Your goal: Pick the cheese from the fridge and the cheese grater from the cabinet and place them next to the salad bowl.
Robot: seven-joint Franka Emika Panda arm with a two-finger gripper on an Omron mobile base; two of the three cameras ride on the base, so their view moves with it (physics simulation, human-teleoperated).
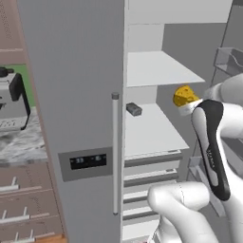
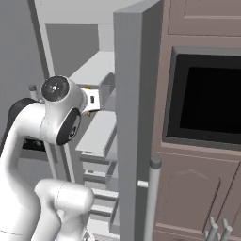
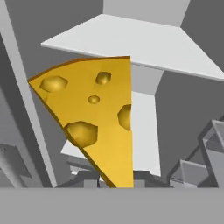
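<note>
Between the jaws, nearly closed, the cheese (image 3: 96, 122) is gripped by the gripper (image 1: 186, 108), clear above the white shelf (image 1: 147, 128) inside the open fridge (image 1: 76, 95). A small dark grey block (image 1: 134, 110) is left on that shelf, well beyond the jaws. Step in hand: cheese pickup, judged done. Next, withdrawal from the fridge without clipping the door (image 2: 134, 117) is called for, then carrying toward the salad bowl.

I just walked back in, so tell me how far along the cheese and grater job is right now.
Done: the fridge stands open. In hand: the gripper is shut on the cheese, which hangs in the air in front of the white shelves, off any surface. A small dark block stays on the shelf. Left: carrying the cheese to the salad bowl, then fetching the cheese grater from the cabinet and placing it there too.
</note>
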